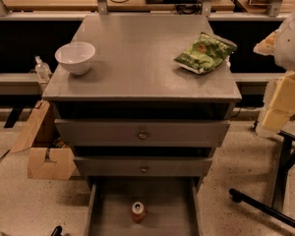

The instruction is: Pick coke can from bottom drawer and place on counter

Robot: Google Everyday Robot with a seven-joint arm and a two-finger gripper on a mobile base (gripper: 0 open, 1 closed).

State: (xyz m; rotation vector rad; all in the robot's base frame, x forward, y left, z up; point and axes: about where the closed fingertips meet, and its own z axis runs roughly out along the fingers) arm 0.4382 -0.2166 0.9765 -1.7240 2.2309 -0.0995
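Note:
The coke can is small and red with a silver top. It stands upright on the floor of the open bottom drawer, near the drawer's middle. The counter is the broad grey top of the cabinet. My arm comes in at the right edge of the view, white above and pale yellow below. Its gripper hangs beside the cabinet's right side, higher than the counter. It is far above and to the right of the can and touches nothing.
A white bowl stands at the counter's left. A green chip bag lies at its right. Two shut drawers with round knobs sit above the open one. Cardboard pieces lie at the left, and a black stand leg at the right.

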